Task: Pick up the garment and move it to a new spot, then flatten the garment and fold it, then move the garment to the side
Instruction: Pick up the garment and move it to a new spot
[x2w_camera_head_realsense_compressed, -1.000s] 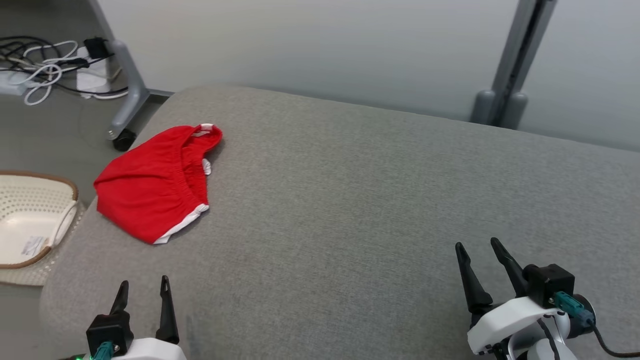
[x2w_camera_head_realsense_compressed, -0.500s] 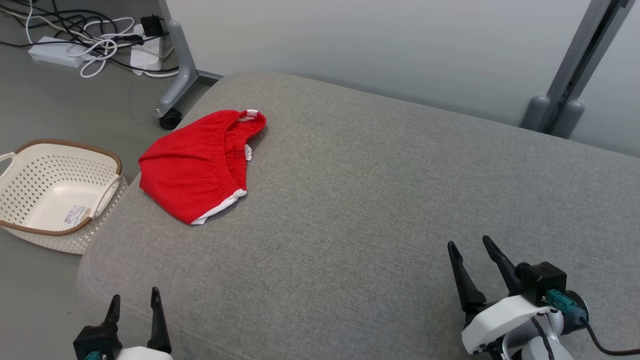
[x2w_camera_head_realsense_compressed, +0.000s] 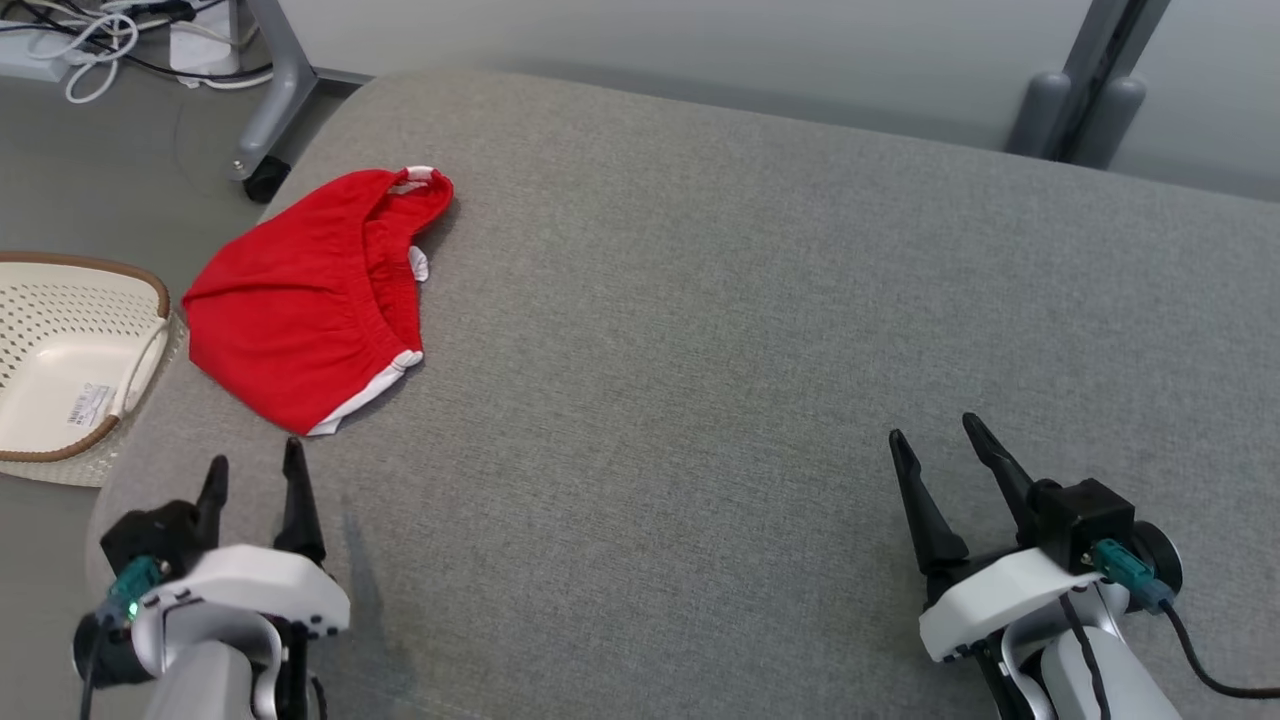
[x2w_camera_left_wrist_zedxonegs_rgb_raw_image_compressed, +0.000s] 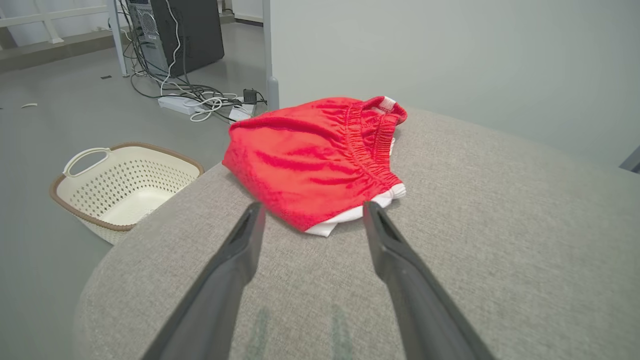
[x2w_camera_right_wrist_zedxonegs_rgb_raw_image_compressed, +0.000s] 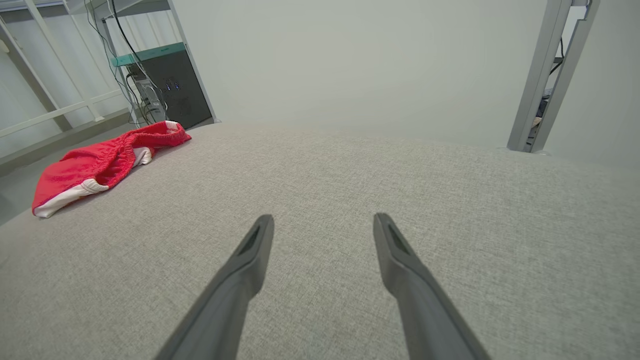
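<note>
The garment (x2w_camera_head_realsense_compressed: 300, 300), red shorts with white trim and an elastic waistband, lies crumpled on the far left of the grey cushioned surface (x2w_camera_head_realsense_compressed: 720, 330). In the left wrist view the garment (x2w_camera_left_wrist_zedxonegs_rgb_raw_image_compressed: 315, 155) is just beyond my fingertips. My left gripper (x2w_camera_head_realsense_compressed: 253, 462) hovers open a short way in front of its near white hem, with nothing between the fingers. My right gripper (x2w_camera_head_realsense_compressed: 932, 430) stands open over bare cushion at the lower right, far from the garment (x2w_camera_right_wrist_zedxonegs_rgb_raw_image_compressed: 100, 162), which lies at the left of the right wrist view.
A cream perforated basket (x2w_camera_head_realsense_compressed: 70, 370) with a brown rim sits on the floor left of the cushion. Cables and a power strip (x2w_camera_head_realsense_compressed: 90, 40) lie on the floor behind it, beside a wheeled grey frame leg (x2w_camera_head_realsense_compressed: 265, 110). Grey posts (x2w_camera_head_realsense_compressed: 1090, 90) stand at the back right.
My left gripper has moved forward, closer to the garment's near hem. The head camera has shifted, so the whole scene sits differently. The right gripper stays open and has barely moved.
</note>
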